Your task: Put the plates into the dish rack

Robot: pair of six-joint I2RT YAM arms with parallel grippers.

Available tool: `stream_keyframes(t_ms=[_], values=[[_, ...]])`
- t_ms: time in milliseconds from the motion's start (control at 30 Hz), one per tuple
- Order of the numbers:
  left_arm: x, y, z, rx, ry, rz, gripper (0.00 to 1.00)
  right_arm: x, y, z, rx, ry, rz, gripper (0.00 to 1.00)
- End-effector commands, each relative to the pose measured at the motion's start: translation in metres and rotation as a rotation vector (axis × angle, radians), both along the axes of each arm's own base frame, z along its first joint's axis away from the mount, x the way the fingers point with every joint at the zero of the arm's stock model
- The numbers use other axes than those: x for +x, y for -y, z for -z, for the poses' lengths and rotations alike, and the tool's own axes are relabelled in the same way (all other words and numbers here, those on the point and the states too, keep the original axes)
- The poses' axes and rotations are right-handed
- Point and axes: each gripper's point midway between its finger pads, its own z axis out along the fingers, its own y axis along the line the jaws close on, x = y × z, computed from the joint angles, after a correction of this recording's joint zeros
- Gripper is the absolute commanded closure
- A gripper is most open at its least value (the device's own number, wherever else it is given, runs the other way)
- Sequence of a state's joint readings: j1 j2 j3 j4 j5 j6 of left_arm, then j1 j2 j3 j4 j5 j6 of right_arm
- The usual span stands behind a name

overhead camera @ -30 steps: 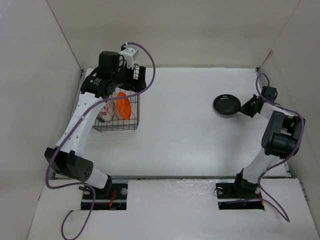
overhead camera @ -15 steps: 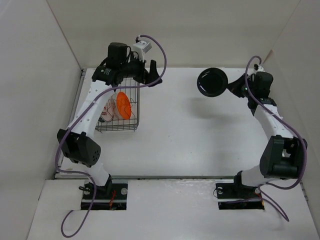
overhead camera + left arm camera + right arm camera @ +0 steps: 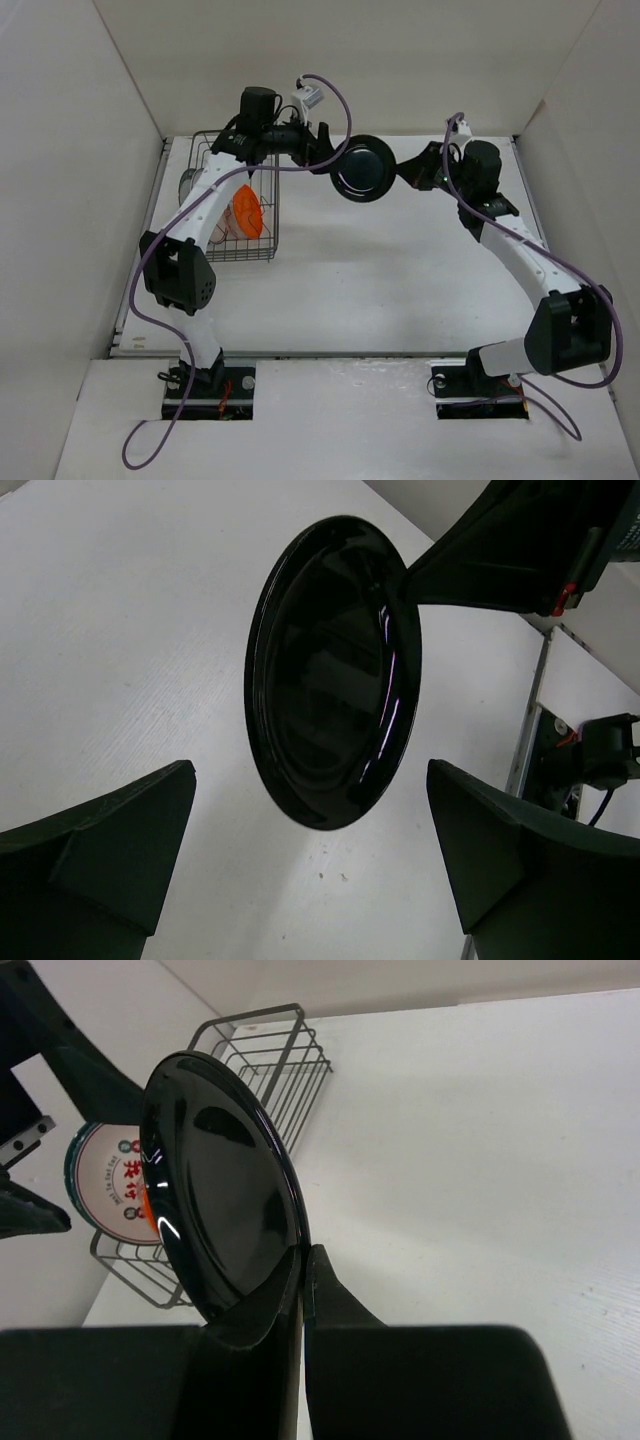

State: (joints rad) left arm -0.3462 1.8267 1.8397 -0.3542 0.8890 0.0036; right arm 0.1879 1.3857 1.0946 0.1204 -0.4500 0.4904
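Note:
The black plate point(image 3: 365, 168) hangs on edge in the air over the back middle of the table. My right gripper point(image 3: 408, 172) is shut on its right rim; the right wrist view shows both fingers pinching the rim point(image 3: 305, 1260) of the plate point(image 3: 215, 1190). My left gripper point(image 3: 328, 157) is open just left of the plate, not touching it; in the left wrist view the plate point(image 3: 330, 670) sits just beyond the spread fingers point(image 3: 100, 850). The dish rack point(image 3: 262, 255) stands at the back left and holds the orange plate point(image 3: 247, 212) and a white plate with red marks point(image 3: 217, 224).
A round plate with a green rim and red marks point(image 3: 112, 1182) shows by the rack point(image 3: 270, 1060) in the right wrist view. A greyish round shape point(image 3: 188, 183) sits at the rack's left side. White walls close the table on three sides.
My right arm has lifted the black plate from the table's right side and carried it left to the back middle. My left arm has swung right, away from the rack, toward the plate.

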Motion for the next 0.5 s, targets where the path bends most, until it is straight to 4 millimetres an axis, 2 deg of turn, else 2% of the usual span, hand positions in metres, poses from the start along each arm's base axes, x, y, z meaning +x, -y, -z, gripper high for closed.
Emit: stream_keyframes(t_ms=[0, 33, 67, 167, 200, 233, 300, 400, 467], values=[[-0.003, 0.003, -0.029, -0.046, 0.081, 0.016, 0.00, -0.005, -0.023, -0.033, 0.028, 0.125, -0.067, 1.00], [-0.003, 0.003, -0.029, -0.046, 0.081, 0.016, 0.02, -0.005, -0.027, -0.029, 0.027, 0.116, -0.077, 1.00], [-0.003, 0.003, -0.024, -0.040, 0.080, 0.018, 0.04, -0.004, -0.027, -0.037, 0.032, 0.138, -0.077, 1.00], [-0.007, 0.005, -0.024, -0.052, 0.075, 0.048, 0.25, -0.008, -0.039, -0.037, 0.043, 0.141, -0.110, 1.00], [-0.009, 0.005, -0.024, -0.056, 0.074, 0.057, 0.36, -0.007, -0.039, -0.042, 0.052, 0.144, -0.109, 1.00], [-0.009, 0.005, -0.024, -0.056, 0.074, 0.057, 0.56, -0.009, -0.043, -0.044, 0.055, 0.156, -0.118, 1.00], [-0.009, 0.005, -0.024, -0.056, 0.074, 0.057, 0.64, -0.009, -0.043, -0.046, 0.057, 0.165, -0.118, 1.00], [-0.011, 0.005, -0.019, -0.054, 0.053, 0.065, 0.84, -0.008, -0.043, -0.049, 0.067, 0.171, -0.118, 1.00], [-0.013, 0.005, -0.014, -0.045, 0.041, 0.068, 0.84, -0.008, -0.044, -0.052, 0.076, 0.176, -0.117, 1.00]])
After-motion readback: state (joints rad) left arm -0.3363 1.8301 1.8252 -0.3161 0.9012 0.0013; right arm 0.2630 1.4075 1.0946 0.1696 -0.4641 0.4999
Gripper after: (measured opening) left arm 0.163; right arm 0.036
